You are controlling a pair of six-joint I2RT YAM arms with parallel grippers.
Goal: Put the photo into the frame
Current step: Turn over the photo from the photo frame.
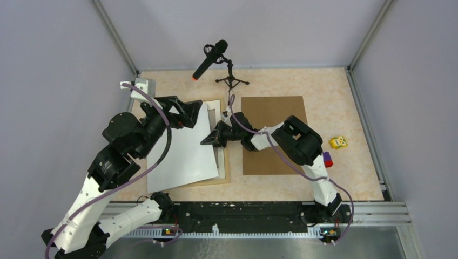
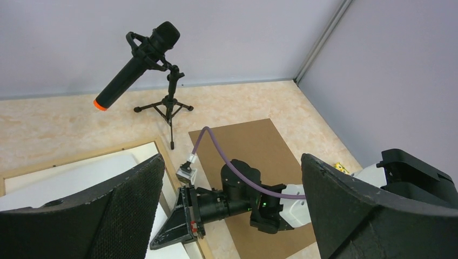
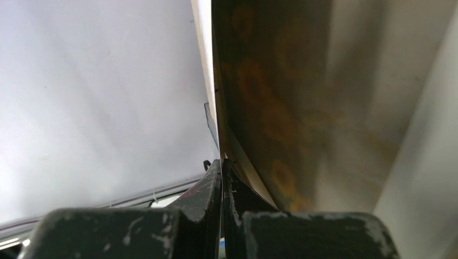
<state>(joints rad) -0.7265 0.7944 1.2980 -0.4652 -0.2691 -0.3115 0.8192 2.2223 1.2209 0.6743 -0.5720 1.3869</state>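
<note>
Right claw (image 1: 207, 141) meets the face-down photo (image 1: 183, 154) lying askew across the frame (image 1: 227, 171).

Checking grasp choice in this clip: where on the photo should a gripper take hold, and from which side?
Grip the photo by its thin right edge, coming from the right. It lies white back up, tilted over the frame, that edge lifted, leaving room for a finger beneath. The right gripper is shut on it there.
</note>
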